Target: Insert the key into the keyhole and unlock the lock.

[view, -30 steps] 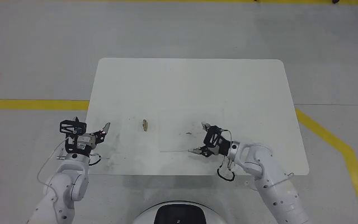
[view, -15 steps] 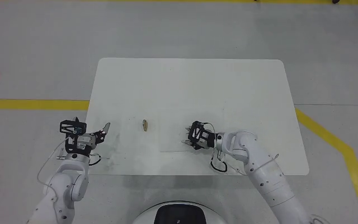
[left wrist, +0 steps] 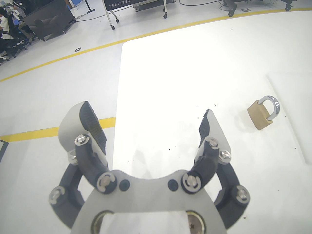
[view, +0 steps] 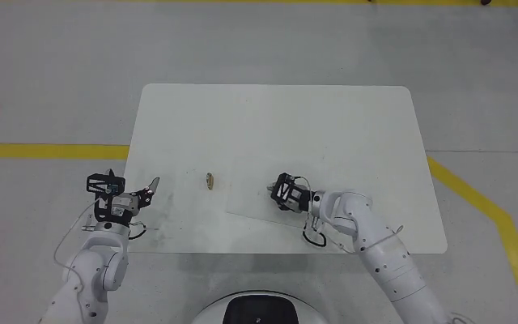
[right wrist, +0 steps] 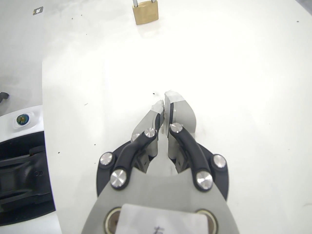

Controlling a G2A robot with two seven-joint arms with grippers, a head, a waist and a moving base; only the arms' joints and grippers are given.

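The right claw [right wrist: 162,102] is pinched shut, its tips held above the tabletop [right wrist: 219,62]; I cannot tell whether anything sits between them. The left claw [left wrist: 146,113] hangs wide open at the tabletop's left edge. The brass lock [right wrist: 145,10] rests between the two claws, apart from both.

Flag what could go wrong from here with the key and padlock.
1. The padlock lies loose on the table; the left gripper is open and apart from it, so an insertion push could slide it.
2. The right gripper is shut on a thin sliver, probably the key; such a shallow pinch may twist or slip.
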